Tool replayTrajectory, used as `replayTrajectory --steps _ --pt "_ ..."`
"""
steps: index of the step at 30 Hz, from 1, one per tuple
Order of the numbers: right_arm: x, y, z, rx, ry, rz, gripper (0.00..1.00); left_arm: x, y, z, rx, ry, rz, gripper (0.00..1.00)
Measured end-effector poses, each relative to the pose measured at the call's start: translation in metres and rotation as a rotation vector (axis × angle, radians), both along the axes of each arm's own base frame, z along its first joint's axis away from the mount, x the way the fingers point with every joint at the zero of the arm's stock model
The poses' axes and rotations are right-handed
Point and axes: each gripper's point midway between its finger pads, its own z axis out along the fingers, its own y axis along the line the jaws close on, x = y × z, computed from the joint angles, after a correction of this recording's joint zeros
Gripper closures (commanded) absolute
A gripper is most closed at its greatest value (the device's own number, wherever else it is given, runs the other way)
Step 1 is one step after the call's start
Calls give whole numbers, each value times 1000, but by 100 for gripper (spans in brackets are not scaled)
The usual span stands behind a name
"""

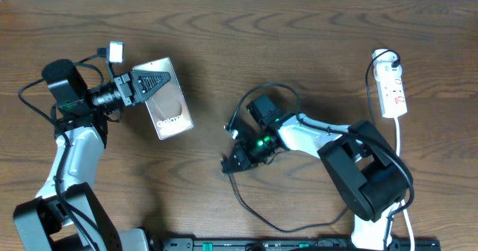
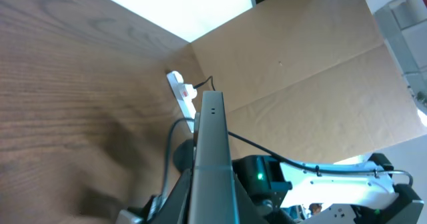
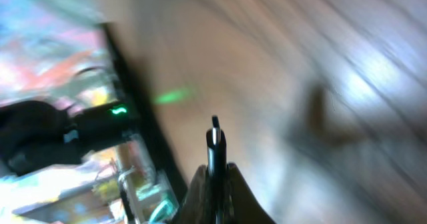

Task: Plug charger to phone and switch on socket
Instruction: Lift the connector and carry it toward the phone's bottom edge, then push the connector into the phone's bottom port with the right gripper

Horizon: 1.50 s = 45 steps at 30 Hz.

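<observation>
Overhead view: I see the left gripper (image 1: 153,84) clamped on the phone (image 1: 173,113), far left of the socket (image 1: 393,88). The right gripper (image 1: 230,163), nearer the socket, is clenched on the charger (image 3: 214,134) plug tip.

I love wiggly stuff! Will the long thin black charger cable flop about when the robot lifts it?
Probably floppy: the long thin black charger cable lies in a loose curve on the wooden table. Likely light, being so thin. Its small plug tip looks stiffer, standing straight from the right gripper.
</observation>
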Motion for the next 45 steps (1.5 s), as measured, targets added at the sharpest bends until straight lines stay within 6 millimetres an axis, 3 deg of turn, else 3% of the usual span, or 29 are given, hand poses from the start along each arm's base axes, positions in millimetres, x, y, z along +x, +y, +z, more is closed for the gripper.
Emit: replayTrajectory --steps 8,21,35,41,45 --pt "17 24 54 381 -154 98 99 2 1 5 21 -61 0 93" --pt "33 39 98 629 -382 173 99 2 1 8 33 -96 -3 93" --pt "34 41 105 637 -357 164 99 7 -20 6 56 -113 -14 92" --pt "35 42 112 683 -412 188 99 10 -20 5 64 -111 6 93" --pt "34 42 105 702 -408 205 99 11 -20 4 65 -110 9 92"
